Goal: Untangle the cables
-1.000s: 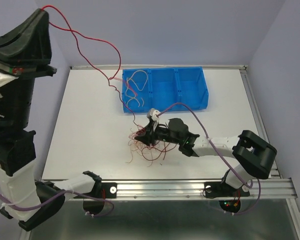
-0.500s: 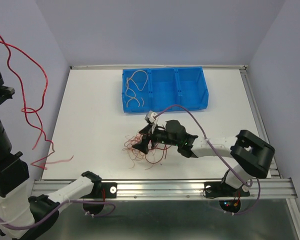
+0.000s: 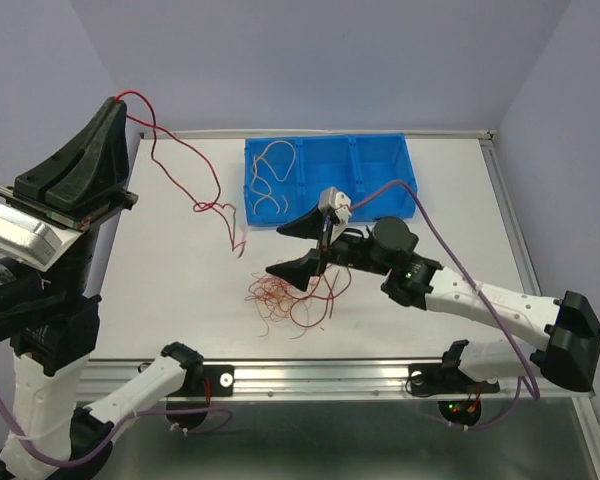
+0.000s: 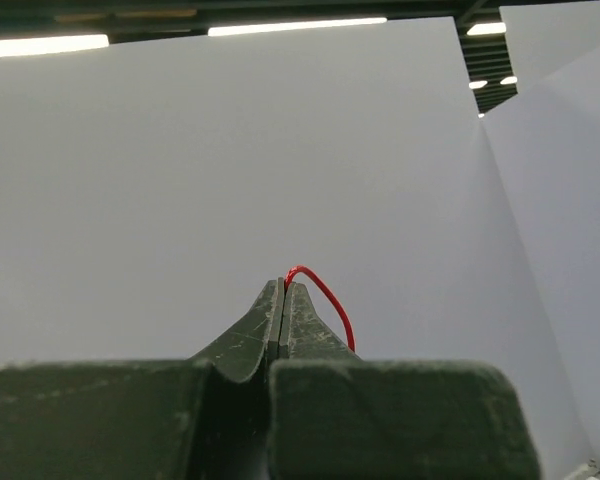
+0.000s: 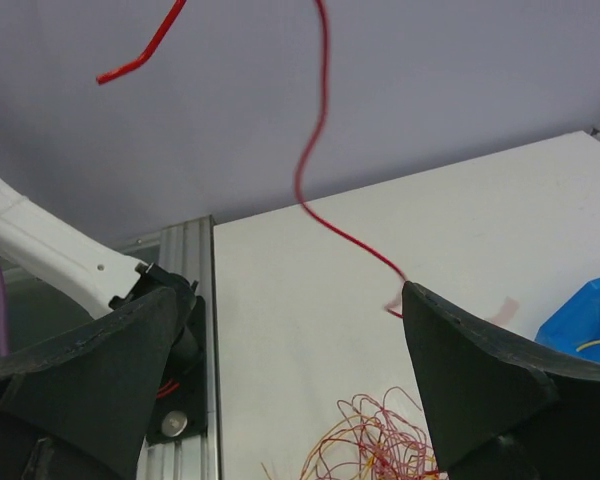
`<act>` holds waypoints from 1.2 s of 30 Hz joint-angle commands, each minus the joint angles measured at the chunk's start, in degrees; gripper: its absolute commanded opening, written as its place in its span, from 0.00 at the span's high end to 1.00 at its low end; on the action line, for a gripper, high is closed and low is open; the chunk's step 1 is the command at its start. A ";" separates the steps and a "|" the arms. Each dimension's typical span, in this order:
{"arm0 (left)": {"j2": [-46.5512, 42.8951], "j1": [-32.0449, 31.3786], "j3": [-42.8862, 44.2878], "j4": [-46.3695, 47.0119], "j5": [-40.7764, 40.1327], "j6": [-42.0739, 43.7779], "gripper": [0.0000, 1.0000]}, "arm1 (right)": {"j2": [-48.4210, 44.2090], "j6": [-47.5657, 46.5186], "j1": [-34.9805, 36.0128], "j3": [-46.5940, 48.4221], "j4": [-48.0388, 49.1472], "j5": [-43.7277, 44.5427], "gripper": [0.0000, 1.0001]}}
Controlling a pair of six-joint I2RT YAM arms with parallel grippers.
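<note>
- We see the left gripper point(image 3: 116, 102) clenched on one dark red cable point(image 3: 185, 165). In the left wrist view its fingers point(image 4: 284, 288) are pressed flat together, with a loop of that cable point(image 4: 330, 300) coming out at the tips.
- This cable hangs from the raised left gripper and curls down over the worktop point(image 3: 170, 270). Its free end is near the left end of the blue bin point(image 3: 380, 175).
- The right gripper point(image 3: 302, 248) is spread wide and holds nothing, poised above the tangle of cables point(image 3: 290, 300). The right wrist view shows both its fingers point(image 5: 90, 370) clear of the pile point(image 5: 380, 445).
- The tangle lies on the worktop in front of the bin, and a few cream-white cables point(image 3: 270, 180) sit in the bin's left compartment.
- Half a second ago the right gripper was low on the tangle with its fingers closer together; now it is higher and further open.
- The left gripper was then out past the left edge, with the red cable hanging off the worktop's side.
</note>
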 commanded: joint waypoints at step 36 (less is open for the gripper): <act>-6.05 -0.21 -24.65 2.90 18.52 -15.37 1.00 | 8.78 -1.36 0.47 17.60 -2.47 -3.10 0.13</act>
